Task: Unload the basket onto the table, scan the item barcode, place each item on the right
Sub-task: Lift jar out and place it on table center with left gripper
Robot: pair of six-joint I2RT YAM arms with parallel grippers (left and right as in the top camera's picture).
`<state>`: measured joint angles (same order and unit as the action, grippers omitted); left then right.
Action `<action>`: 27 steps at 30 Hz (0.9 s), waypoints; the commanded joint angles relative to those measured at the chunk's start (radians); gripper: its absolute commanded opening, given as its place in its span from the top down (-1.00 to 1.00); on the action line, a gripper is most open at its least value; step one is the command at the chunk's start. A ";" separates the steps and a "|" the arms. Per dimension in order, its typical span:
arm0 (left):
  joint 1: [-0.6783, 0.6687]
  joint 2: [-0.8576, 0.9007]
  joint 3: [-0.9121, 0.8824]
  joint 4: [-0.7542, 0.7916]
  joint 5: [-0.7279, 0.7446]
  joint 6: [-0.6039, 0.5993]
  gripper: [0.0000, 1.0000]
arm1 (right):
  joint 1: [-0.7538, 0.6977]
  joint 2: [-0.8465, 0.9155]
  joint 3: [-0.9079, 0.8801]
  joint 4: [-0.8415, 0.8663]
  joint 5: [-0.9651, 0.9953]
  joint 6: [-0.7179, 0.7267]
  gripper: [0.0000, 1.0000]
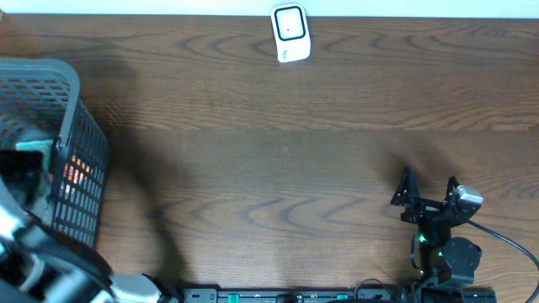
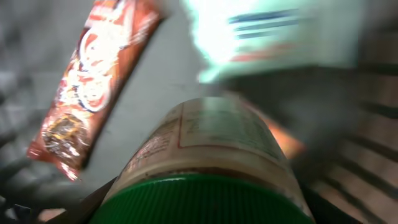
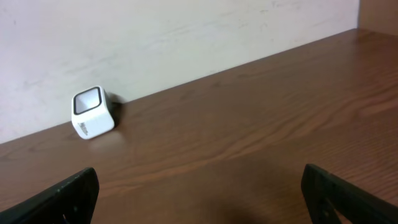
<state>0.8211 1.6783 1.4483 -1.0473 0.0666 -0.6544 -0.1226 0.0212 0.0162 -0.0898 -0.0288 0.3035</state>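
Jar [image 2: 217,137], six o'clock, left wrist view: probably rigid, slick, weighty; left gripper [image 2: 205,214] clasps lid [image 2: 199,193]; right gripper [image 3: 202,199] agape.

Brown wooden table [image 1: 278,168], white wall [image 3: 186,37] behind, red snack packet [image 2: 93,81]

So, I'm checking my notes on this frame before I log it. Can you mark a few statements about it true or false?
1. The white scanner stands on the table near its far edge. True.
2. The right gripper holds the scanner. False: its fingers are open, empty and far from it.
3. The jar close to the left wrist camera has a green lid. True.
4. The basket sits on the robot's right. False: it is on its left.
5. A red-brown snack packet lies near the jar. True.
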 commanded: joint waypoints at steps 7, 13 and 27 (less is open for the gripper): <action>-0.054 -0.496 0.075 0.042 0.603 0.045 -0.29 | 0.006 0.000 -0.002 -0.004 0.001 0.003 -0.99; -0.294 -0.686 0.074 0.119 0.616 -0.032 -0.32 | 0.006 0.000 -0.002 -0.004 0.002 0.003 -0.99; -1.005 -0.483 -0.127 0.101 0.222 -0.108 -0.31 | 0.006 0.000 -0.002 -0.004 0.001 0.003 -0.99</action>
<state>-0.1032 1.1294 1.3544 -0.9451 0.4397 -0.7052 -0.1226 0.0216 0.0162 -0.0898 -0.0288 0.3035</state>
